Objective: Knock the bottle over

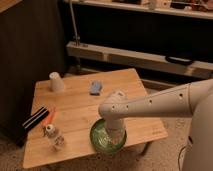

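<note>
Pincer (114, 136) above green plate (97, 142); open tabletop (80, 117) lies between it and bottle (54, 136).

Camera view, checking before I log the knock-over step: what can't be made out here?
- Gripper: camera view, low over the plate; the arm covers most of it.
- Plate: camera view, its middle and right side are hidden by the arm.
- Bottle: camera view, small and blurred, but can be seen to be upright.
</note>
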